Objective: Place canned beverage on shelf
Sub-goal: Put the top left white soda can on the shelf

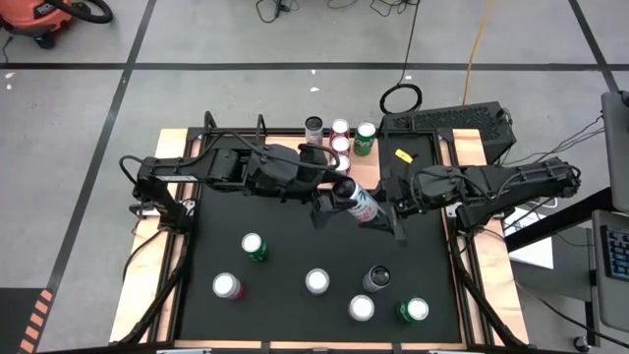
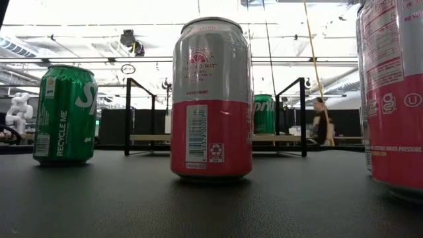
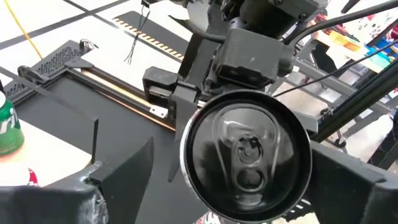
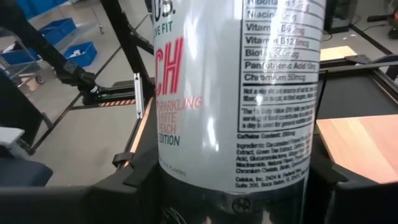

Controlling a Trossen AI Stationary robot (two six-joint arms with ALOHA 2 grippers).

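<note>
Can (image 1: 359,202) held tilted in mid-air over the middle of the mat (image 1: 285,261), between the two grippers, short of the shelf (image 1: 418,149)

The right gripper (image 1: 378,211) is clamped around the can's body, its fingers on either side of the label in the right wrist view, so it carries the weight; the left gripper (image 1: 324,205) meets the can's top end with its fingers (image 3: 124,177) spread wide on either side of the lid, apparently not gripping, which reads as a handover, though the direction cannot be told. The can leans, lid toward the left arm, likely so that end can be reached. Four cans (image 1: 339,138) already stand on the shelf. Six more (image 1: 316,281) wait upright on the mat
</note>
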